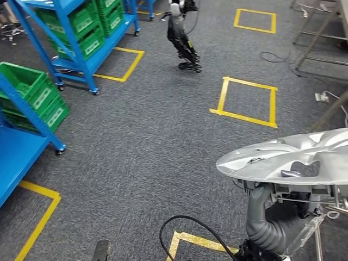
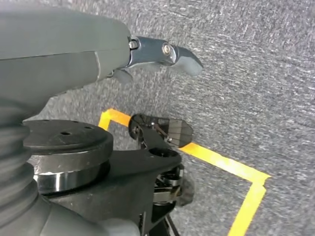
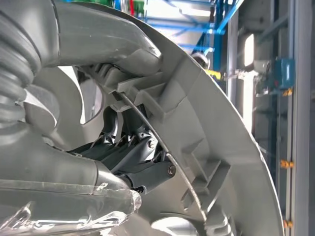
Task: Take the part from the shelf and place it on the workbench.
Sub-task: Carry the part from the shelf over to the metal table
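While the grey, coarse-looped carpet (image 1: 156,141) spreads across the head view, the part (image 1: 295,155), a silver plastic wheel cover of round, dished shape with sculpted spokes, is held nearly flat at the lower right. It is gripped from beneath by the right hand (image 1: 287,193), above a grey ribbed wrist cover. In the right wrist view the cover's matt grey underside (image 3: 223,147) is seen, moulded with ribs and clip blocks and ringed by a thin wire (image 3: 156,132); the thick grey thumb (image 3: 108,42) is pressed along its rim, and dark fingers (image 3: 141,157) are hooked behind the wire.

The left hand (image 2: 148,54) is seen in its wrist view over the carpet: a dark metal finger with a pale rounded tip is stretched out and nothing is grasped.

Squares of yellow tape (image 1: 246,100) are marked on the floor. Blue steel shelves (image 1: 82,49) on castors stand at the upper left, loaded with green slotted crates (image 1: 88,27). A black cable (image 1: 193,228) is looped near the lower edge.
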{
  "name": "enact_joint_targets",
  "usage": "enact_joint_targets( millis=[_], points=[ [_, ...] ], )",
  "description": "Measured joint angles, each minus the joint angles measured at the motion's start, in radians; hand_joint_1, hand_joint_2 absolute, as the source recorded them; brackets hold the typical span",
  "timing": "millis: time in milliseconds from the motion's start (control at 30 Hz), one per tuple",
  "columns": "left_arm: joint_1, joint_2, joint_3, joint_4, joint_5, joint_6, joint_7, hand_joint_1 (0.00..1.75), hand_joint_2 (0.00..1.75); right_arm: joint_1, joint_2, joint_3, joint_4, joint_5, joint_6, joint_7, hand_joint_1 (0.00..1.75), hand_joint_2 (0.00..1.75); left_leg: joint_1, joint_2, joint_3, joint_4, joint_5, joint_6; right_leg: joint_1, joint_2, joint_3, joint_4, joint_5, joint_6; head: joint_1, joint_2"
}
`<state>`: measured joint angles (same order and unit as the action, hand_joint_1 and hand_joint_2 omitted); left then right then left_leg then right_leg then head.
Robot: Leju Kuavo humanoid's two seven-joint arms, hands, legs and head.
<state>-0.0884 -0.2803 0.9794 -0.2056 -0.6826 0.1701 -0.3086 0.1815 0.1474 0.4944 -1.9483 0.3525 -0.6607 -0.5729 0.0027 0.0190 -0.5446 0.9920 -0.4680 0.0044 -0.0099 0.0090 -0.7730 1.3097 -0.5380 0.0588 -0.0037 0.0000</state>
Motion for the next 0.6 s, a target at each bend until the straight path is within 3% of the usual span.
enact_joint_targets(
  millis=[33, 67, 167, 233, 300, 367, 433, 500, 533, 567, 600],
  points=[
    [0.0, 0.0, 0.0, 0.0, 0.0, 0.0, 0.0, 0.0, 1.75, 0.0, 0.0, 0.0, 0.001, 0.0, 0.0, 0.0, 1.75, 1.75, -0.001, 0.014, 0.001, 0.0, -0.001, 0.0, 0.0, -0.003, 0.003, 0.001, 0.007, -0.001, 0.0, 0.0],
    [0.0, 0.0, 0.0, 0.0, 0.0, 0.0, 0.0, 0.0, 1.75, 0.0, 0.0, 0.0, 0.001, 0.0, 0.0, 0.0, 1.75, 1.75, -0.001, 0.027, 0.003, 0.0, -0.003, -0.001, 0.0, -0.008, 0.028, -0.038, 0.03, -0.002, 0.0, 0.0],
    [-0.001, 0.0, 0.001, 0.0, 0.0, 0.0, 0.0, 0.0, 1.75, -0.001, 0.0, 0.0, 0.002, -0.001, 0.0, 0.001, 1.75, 1.75, -0.007, 0.058, 0.013, 0.002, -0.012, -0.011, 0.01, -0.069, 0.142, -0.231, 0.098, -0.013, 0.0, 0.0],
    [-0.001, 0.0, 0.001, 0.0, -0.001, 0.001, 0.001, 0.0, 1.75, -0.002, 0.0, 0.0, 0.002, -0.002, -0.001, 0.002, 1.75, 1.75, -0.012, 0.076, 0.017, 0.002, -0.016, -0.019, 0.018, -0.084, 0.161, -0.27, 0.1, -0.026, -0.002, 0.0],
    [-0.002, 0.0, 0.001, 0.0, -0.003, 0.002, 0.003, 0.0, 1.75, -0.002, 0.0, 0.0, 0.002, -0.003, -0.002, 0.002, 1.75, 1.75, -0.011, 0.088, 0.02, 0.0, -0.02, -0.029, 0.016, -0.057, 0.156, -0.273, 0.105, -0.038, -0.001, 0.0],
    [-0.003, -0.001, 0.001, 0.0, -0.005, 0.004, 0.004, 0.0, 1.75, -0.001, 0.0, 0.0, 0.001, -0.003, -0.002, 0.002, 1.75, 1.75, -0.007, 0.055, 0.008, 0.034, -0.048, -0.04, 0.011, -0.031, 0.156, -0.278, 0.11, -0.048, -0.004, 0.0],
    [-0.002, -0.001, 0.001, 0.0, -0.006, 0.004, 0.005, 0.0, 1.75, -0.001, 0.0, 0.0, 0.001, -0.003, -0.002, 0.002, 1.75, 1.75, -0.005, 0.007, -0.047, 0.149, -0.111, -0.045, 0.008, -0.007, 0.154, -0.279, 0.113, -0.054, -0.008, 0.0],
    [0.0, -0.001, 0.001, 0.0, -0.006, 0.004, 0.004, 0.0, 1.75, 0.0, 0.0, 0.0, 0.001, -0.004, -0.002, 0.002, 1.75, 1.75, -0.005, -0.007, -0.112, 0.272, -0.152, -0.045, 0.008, 0.022, 0.152, -0.279, 0.115, -0.057, -0.01, 0.0],
    [0.001, -0.002, 0.001, 0.0, -0.006, 0.004, 0.003, 0.0, 1.75, 0.0, 0.0, 0.0, 0.001, -0.004, -0.002, 0.002, 1.75, 1.75, -0.004, -0.009, -0.127, 0.292, -0.146, -0.045, 0.007, 0.037, 0.152, -0.279, 0.115, -0.057, -0.01, 0.0],
    [0.0, -0.002, 0.001, 0.0, -0.006, 0.004, 0.002, 0.0, 1.75, 0.001, 0.0, 0.0, 0.001, -0.004, -0.002, 0.002, 1.75, 1.75, -0.003, -0.012, -0.122, 0.272, -0.119, -0.045, 0.006, 0.052, 0.152, -0.278, 0.117, -0.055, -0.01, 0.0],
    [0.0, -0.002, 0.001, 0.0, -0.006, 0.004, 0.001, 0.0, 1.75, 0.001, 0.0, 0.0, 0.001, -0.005, -0.001, 0.002, 1.75, 1.75, -0.001, -0.021, -0.099, 0.218, -0.08, -0.045, 0.004, 0.067, 0.152, -0.278, 0.118, -0.053, -0.01, 0.0]
  ],
)
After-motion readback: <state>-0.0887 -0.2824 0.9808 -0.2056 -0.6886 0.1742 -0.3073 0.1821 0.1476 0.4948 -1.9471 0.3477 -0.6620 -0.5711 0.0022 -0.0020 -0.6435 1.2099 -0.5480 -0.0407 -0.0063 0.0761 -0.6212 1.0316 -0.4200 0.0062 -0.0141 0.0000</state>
